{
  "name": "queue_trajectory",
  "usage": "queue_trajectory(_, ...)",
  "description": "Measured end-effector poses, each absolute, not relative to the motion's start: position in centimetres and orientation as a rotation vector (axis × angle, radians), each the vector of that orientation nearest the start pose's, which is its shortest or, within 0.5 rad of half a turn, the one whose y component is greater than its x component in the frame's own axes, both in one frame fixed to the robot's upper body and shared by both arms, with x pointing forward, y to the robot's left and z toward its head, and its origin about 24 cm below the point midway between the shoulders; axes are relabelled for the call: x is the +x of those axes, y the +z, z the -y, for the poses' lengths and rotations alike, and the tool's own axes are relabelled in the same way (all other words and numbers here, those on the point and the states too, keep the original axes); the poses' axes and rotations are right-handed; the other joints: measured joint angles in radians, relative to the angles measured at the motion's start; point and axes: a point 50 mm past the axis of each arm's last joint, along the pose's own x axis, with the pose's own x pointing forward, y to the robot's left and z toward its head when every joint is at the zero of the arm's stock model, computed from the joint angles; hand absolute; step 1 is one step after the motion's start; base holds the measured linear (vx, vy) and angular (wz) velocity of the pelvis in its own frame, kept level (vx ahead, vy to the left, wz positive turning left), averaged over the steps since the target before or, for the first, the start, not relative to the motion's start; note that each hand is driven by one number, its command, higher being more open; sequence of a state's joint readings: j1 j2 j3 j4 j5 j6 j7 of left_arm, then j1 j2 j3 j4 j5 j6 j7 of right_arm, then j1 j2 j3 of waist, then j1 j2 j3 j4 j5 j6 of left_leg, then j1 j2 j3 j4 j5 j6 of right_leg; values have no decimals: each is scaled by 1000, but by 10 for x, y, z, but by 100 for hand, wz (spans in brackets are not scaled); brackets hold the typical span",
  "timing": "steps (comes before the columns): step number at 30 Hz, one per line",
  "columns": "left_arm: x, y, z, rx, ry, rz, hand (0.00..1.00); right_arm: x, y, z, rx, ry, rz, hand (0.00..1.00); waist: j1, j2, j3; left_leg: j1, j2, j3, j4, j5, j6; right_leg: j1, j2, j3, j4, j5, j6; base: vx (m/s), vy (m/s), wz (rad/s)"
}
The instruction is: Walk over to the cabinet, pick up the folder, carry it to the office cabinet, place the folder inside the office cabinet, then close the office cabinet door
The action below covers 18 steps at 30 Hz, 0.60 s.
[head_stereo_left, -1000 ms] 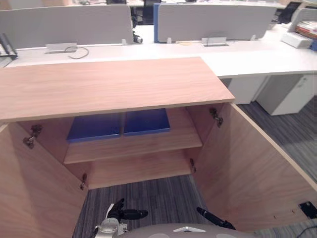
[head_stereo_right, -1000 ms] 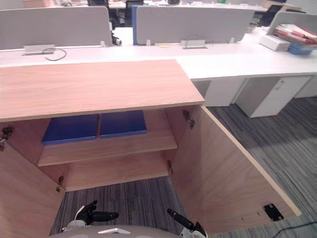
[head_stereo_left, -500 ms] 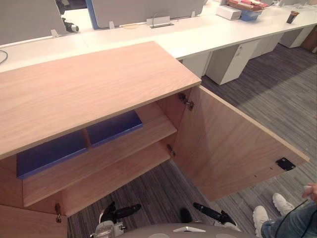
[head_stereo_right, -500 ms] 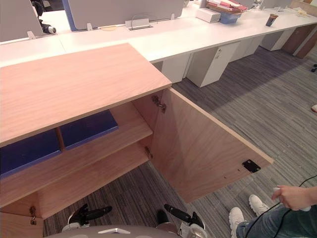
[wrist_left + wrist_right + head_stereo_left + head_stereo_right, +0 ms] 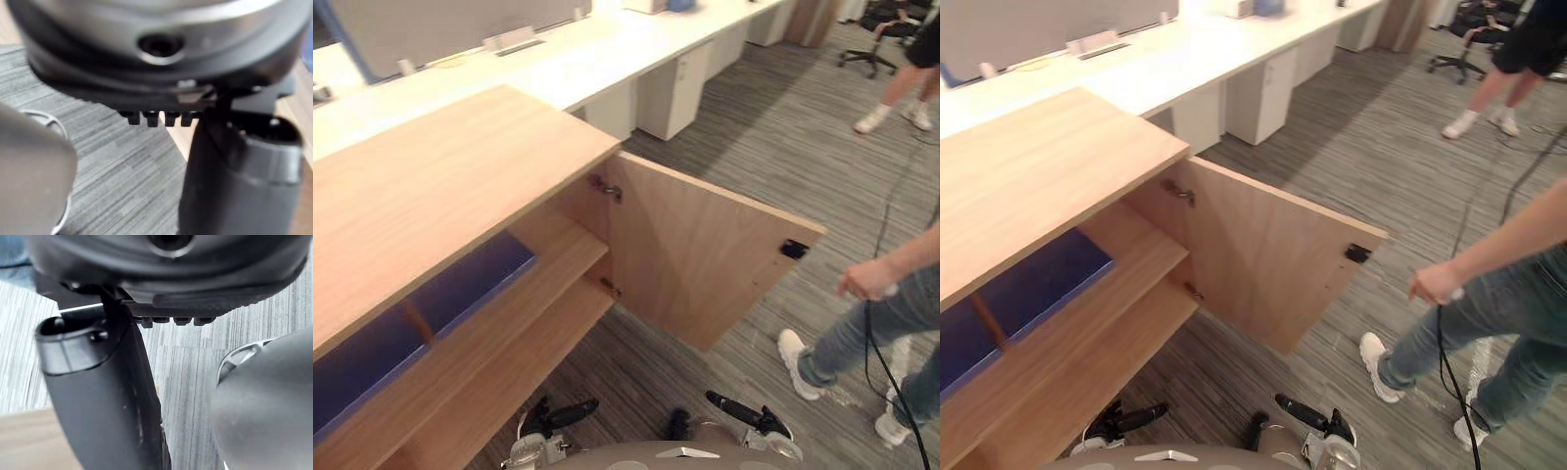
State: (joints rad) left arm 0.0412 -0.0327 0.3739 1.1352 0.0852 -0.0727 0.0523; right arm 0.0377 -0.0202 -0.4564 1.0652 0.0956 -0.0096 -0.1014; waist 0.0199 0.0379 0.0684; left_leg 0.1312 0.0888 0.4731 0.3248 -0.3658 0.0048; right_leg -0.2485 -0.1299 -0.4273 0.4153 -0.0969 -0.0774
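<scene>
Two blue folders (image 5: pixel 475 279) (image 5: pixel 357 362) lie flat side by side on the upper shelf of the open wooden cabinet (image 5: pixel 431 186), at the left. The cabinet's right door (image 5: pixel 705 255) stands wide open over the carpet. My left hand (image 5: pixel 558 416) hangs low in front of the cabinet with relaxed fingers and holds nothing. My right hand (image 5: pixel 744 416) hangs just as low, below the open door, also with nothing in it. The left wrist view shows that hand's thumb (image 5: pixel 234 176) over carpet and a strip of wood. The right thumb (image 5: pixel 107 396) shows over carpet too.
A person (image 5: pixel 871 313) in jeans and white shoes stands close at the right, holding a black cable. Another person's legs (image 5: pixel 901 88) and an office chair (image 5: pixel 871 49) are farther back. White desks (image 5: pixel 568 59) with drawer units (image 5: pixel 671 88) run behind the cabinet.
The camera has swung to the right, so the cabinet and folders slid left and the person came into fuller view. Both hands stay low and hold nothing.
</scene>
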Motion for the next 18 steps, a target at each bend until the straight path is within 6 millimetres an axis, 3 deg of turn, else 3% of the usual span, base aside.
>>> queue_trajectory(1,90,-167,-179,-133,331,-1112,100,91,-161,215,270,-598,-1067,100,2,3,6,-2,2,-12,15,4,9,15,23,4,-25,19,1,0,-162,-107)
queue_trajectory(3,86,-169,-177,-138,321,-1123,100,89,-161,218,287,-627,-1071,100,10,35,-5,-24,20,-80,-6,25,63,43,106,81,-189,126,43,-15,-148,-107)
queue_trajectory(4,84,-170,-170,-143,300,-1127,100,96,-158,230,291,-660,-1054,100,9,63,-14,-17,48,-89,-66,32,14,0,83,42,-54,38,-4,53,-144,-52)
queue_trajectory(5,87,-169,-170,-127,274,-1121,100,88,-160,233,317,-701,-1069,100,-13,44,2,-20,27,-93,-74,35,-13,-22,-42,-1,136,-76,12,89,-155,-15)
queue_trajectory(6,89,-168,-175,-109,272,-1116,100,82,-161,233,319,-713,-1087,100,-18,36,7,-20,22,-94,-75,36,-21,-6,-90,-9,155,-94,39,98,-181,19)
queue_trajectory(7,90,-167,-182,-92,279,-1109,100,73,-164,231,324,-718,-1122,100,-19,2,9,-21,20,-91,-67,35,-32,21,-130,-5,126,-105,98,66,-267,-21)
queue_trajectory(8,89,-165,-197,-60,314,-1106,100,69,-167,225,340,-709,-1152,100,-9,-18,12,-30,29,-89,-51,38,-46,43,-99,8,49,-123,127,71,-327,-57)
queue_trajectory(9,86,-166,-199,-57,324,-1120,100,65,-167,228,336,-714,-1159,100,-4,-2,15,-47,69,-91,-27,47,-47,73,-32,18,-37,-76,114,75,-312,-72)
queue_trajectory(10,83,-167,-202,-66,341,-1126,100,61,-168,229,335,-719,-1172,100,2,11,8,-70,91,-98,18,58,-41,99,0,26,-102,-44,94,70,-245,-66)
queue_trajectory(11,81,-166,-204,-75,363,-1127,100,58,-169,229,335,-721,-1192,100,4,-5,9,-90,101,-125,34,52,-60,123,18,40,-172,-12,81,46,-170,-49)
queue_trajectory(13,78,-167,-206,-84,385,-1128,100,53,-170,230,333,-728,-1208,100,2,-8,10,-89,92,-145,-44,53,-72,145,29,55,-225,16,76,-10,-67,-36)
queue_trajectory(14,75,-167,-207,-90,404,-1135,100,51,-170,230,336,-731,-1216,100,2,-6,9,-89,91,-154,-120,86,-80,149,38,71,-244,28,78,-28,8,-52)
queue_trajectory(15,68,-168,-209,-96,429,-1147,100,51,-170,231,347,-744,-1212,100,5,-6,7,-83,87,-166,-153,142,-107,150,46,94,-256,38,85,-20,23,-48)
queue_trajectory(18,58,-168,-215,-98,467,-1167,100,47,-172,225,378,-754,-1220,100,-6,-15,-15,-83,66,-165,-171,151,-104,171,43,103,-332,81,109,18,85,-9)
